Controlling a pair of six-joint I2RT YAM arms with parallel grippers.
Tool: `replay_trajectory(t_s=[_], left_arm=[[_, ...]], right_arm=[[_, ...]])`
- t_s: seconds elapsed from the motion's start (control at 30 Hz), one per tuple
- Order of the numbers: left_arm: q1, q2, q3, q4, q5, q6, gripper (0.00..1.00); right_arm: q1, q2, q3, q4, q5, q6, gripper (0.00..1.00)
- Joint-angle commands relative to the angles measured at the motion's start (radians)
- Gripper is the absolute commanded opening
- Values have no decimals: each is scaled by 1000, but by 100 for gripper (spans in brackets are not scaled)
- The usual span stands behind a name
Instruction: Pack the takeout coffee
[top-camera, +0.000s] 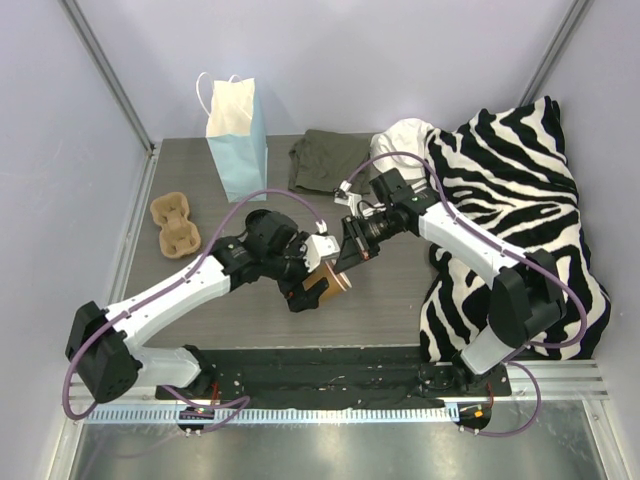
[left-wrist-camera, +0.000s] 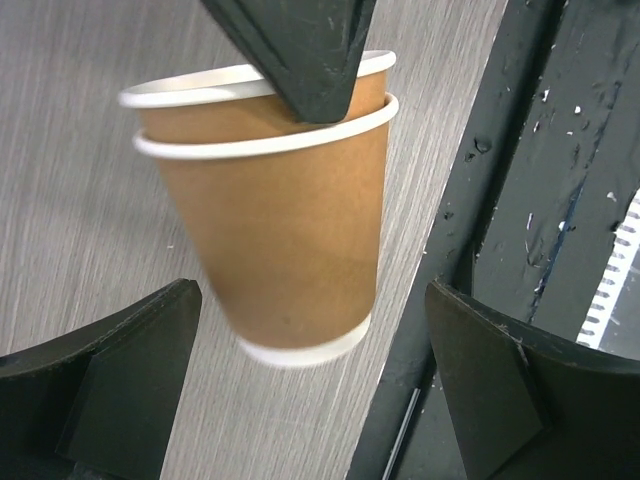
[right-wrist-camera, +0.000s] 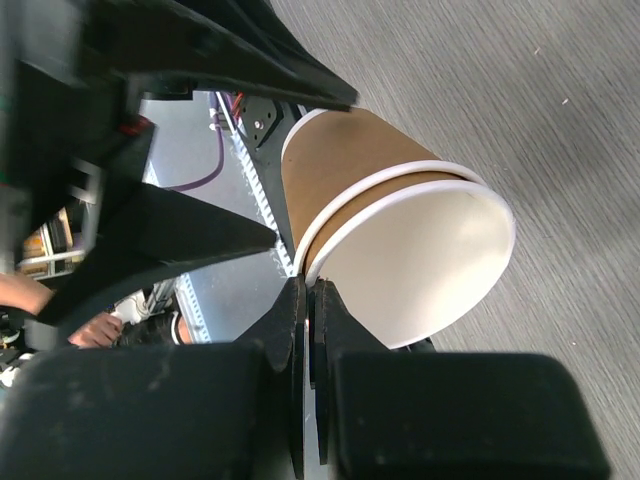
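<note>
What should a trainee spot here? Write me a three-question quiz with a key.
1. True or false: the two nested kraft paper cups carry a black lid.
2. The right gripper is: A) open above the table, B) shut on the cups' rim, C) inside a bag.
3. Fill in: the left gripper is ___, with one finger on each side of the cups.
Key: 1 false; 2 B; 3 open.

A robotics lab cell: plain pale walls (top-camera: 380, 60) enclose a grey bench (top-camera: 400, 290), with a left arm (top-camera: 170, 295) and a right arm (top-camera: 470, 235) bolted to a metal rail (top-camera: 330, 412) at its near edge.
</note>
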Motion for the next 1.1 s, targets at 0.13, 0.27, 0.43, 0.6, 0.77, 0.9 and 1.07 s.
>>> replay_trajectory(t_s=[0.13,0.27,0.43,0.6,0.77,0.9,1.07], left_arm=[[-27,38,11,87,-73,1,100],[-27,55,-3,86,-74,14,93],[-27,51,-38,61,-81,42,80],[-27,31,-69,48,-97,61,68],[-27,15,-90,55,-111,58,57],[-27,-8,-96,52,-96,54,53],[-23,-25,-121,6,-133,82,51]], right_arm=[[-7,-65,19,9,-43,10,1],[-13,-71,25,10,-51,10,1],[-41,-83,28,10,-53,11,1],[-68,-86,42,7,-54,13,1],[-79,-99,40,6,-48,8,1],[-84,-102,30,1,-31,-2,1],[-123,-86,112,-75,71,-77,1]])
